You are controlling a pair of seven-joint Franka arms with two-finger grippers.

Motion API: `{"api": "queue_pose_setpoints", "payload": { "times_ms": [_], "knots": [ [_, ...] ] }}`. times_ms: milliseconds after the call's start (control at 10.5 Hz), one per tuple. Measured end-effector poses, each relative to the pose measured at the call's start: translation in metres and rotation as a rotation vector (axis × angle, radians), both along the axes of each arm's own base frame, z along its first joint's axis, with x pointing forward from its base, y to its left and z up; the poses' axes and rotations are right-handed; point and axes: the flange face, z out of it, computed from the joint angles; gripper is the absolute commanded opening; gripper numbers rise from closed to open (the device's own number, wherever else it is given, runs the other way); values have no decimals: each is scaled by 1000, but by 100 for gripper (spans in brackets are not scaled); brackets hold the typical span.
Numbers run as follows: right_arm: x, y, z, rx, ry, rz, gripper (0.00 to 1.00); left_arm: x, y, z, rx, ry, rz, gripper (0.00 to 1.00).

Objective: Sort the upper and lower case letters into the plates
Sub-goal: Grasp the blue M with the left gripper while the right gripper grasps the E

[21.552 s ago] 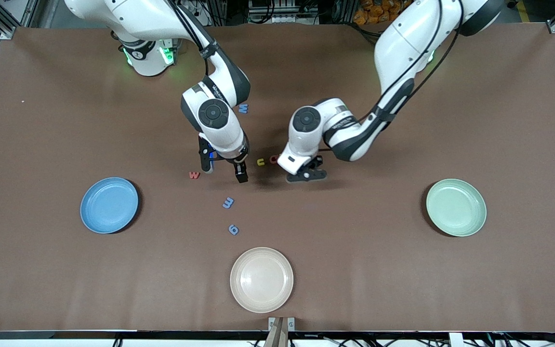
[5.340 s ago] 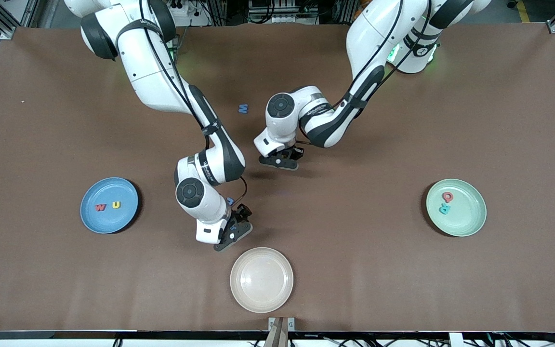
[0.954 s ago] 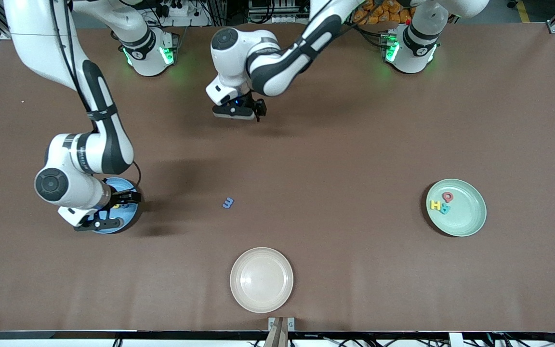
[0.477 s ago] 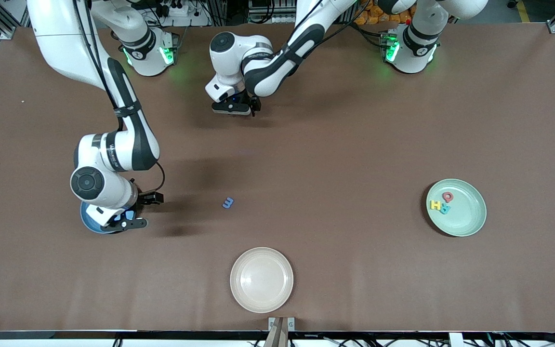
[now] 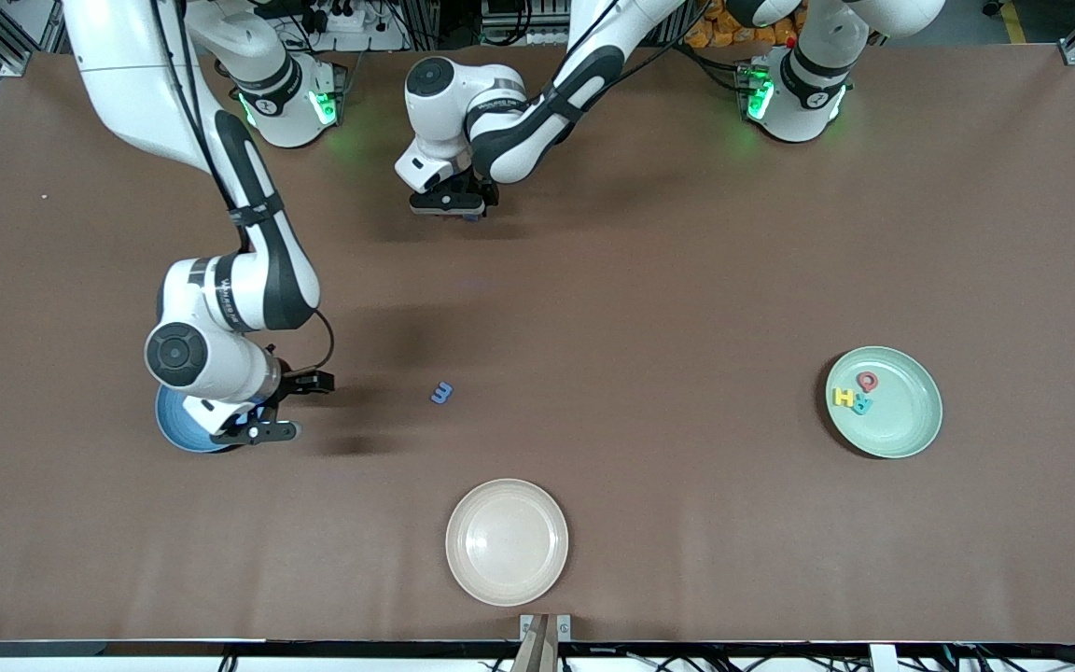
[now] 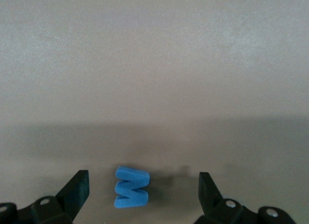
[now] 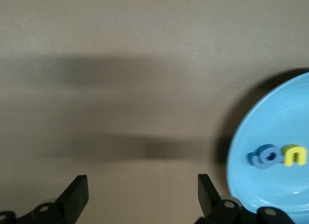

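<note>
The brown desk [image 5: 687, 280] carries three round plates. The cream-white plate [image 5: 507, 542] lies nearest the front camera, midway between the arms' ends, with nothing in it.

The mint green plate [image 5: 884, 402] lies toward the left arm's end of the desk. It holds three letters in a close cluster: a red Q [image 5: 867, 380], a yellow H [image 5: 843, 398] and a teal R [image 5: 862, 404] just beside it.

The blue plate [image 5: 185, 431] lies toward the right arm's end, mostly covered in the front view by the right arm's wrist. The right wrist view shows its inside [image 7: 275, 161], where a blue g [image 7: 263, 156] and a yellow u [image 7: 295, 155] lie touching each other. Any other letter in it cannot be seen.

The right claw [image 5: 290, 407] hangs over the blue plate's rim on the side toward the desk's middle. Its fingers [image 7: 75, 195] stand wide apart and hold nothing.

The left arm reaches across toward the right arm's base. Its claw [image 5: 449, 201] is low over the desk, fingers [image 6: 77, 188] spread wide, gripping nothing. A blue w [image 6: 131, 187] lies flat on the desk between them, closer to one finger than the other and touching neither.

A blue m [image 5: 442, 393] lies alone on the bare desk, between the blue plate and the desk's middle, farther from the camera than the cream-white plate.
</note>
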Motion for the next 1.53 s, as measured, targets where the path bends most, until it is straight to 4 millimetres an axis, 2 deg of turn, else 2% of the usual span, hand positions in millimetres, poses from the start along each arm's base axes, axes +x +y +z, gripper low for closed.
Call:
{"api": "queue_pose_setpoints", "payload": {
  "times_ms": [95,286,477,572,668,763,858,954,1144,1240,1430,1526],
  "knots": [
    [-3,15,-2,-7,2,-49,100,-1,1,-4,5,3,-1,100],
    [-14,63,-5,-30,-2,-167,100,-4,4,-11,13,8,-4,98],
    [-27,116,-8,-42,-19,-278,100,-8,7,-18,8,11,-8,85],
    [-35,142,-12,-34,-35,-330,100,-10,8,-21,9,13,-11,74],
    [-43,165,-17,-11,-46,-371,100,-13,9,-24,14,16,-14,58],
    [-47,178,-22,7,-43,-403,100,-14,10,-25,16,17,-16,36],
    [-47,180,-25,17,-38,-445,100,-14,9,-22,11,15,-17,13],
    [-43,178,-25,18,-40,-507,100,-14,9,-20,10,14,-17,0],
    [-32,186,-20,19,-57,-632,100,-14,10,-19,12,13,-16,0],
    [-32,199,-24,17,-60,-660,100,-14,10,-19,12,13,-13,0],
    [-36,219,-40,1,-60,-675,100,-17,14,-19,18,13,-12,0],
    [-37,222,-50,-9,-58,-675,100,-21,20,-19,31,14,-17,0]
  ]
}}
